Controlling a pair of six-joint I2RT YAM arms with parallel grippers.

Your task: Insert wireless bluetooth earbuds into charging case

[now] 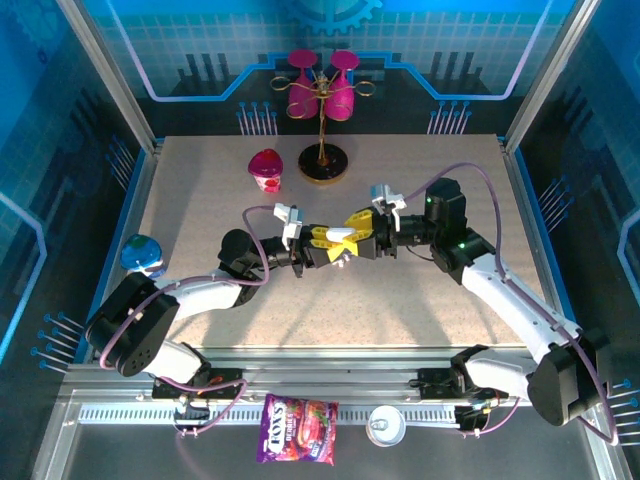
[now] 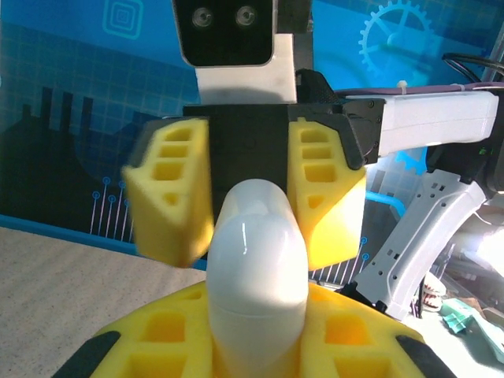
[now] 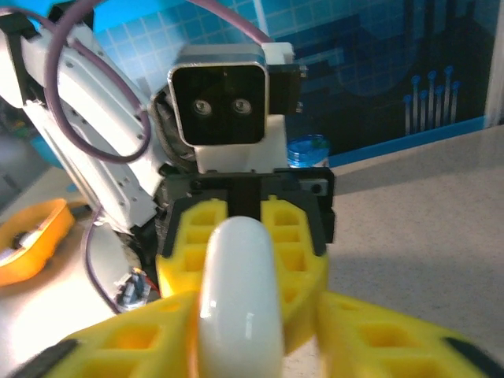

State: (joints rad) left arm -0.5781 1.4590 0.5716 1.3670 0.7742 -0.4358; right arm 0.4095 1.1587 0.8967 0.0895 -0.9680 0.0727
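White case, closed, between facing jaws
Left gripper pinches it; right gripper spread around it; pink cup well beyond.

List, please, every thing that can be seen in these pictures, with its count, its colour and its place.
charging case: one, glossy white, held above the middle of the table
table: one, speckled beige, under both arms
stand: one, gold with a black base, far centre of the table
cups: at least two, pink, hanging on the stand
small cup: one, pink and red, left of the stand's base
round container: one, blue and white, at the table's left edge
candy bag: one, purple and red, on the near rail
can: one, silver, right of the candy bag
left pincer: one, yellow fingers, shut on the charging case
right pincer: one, yellow fingers, jaws apart around the case's other end
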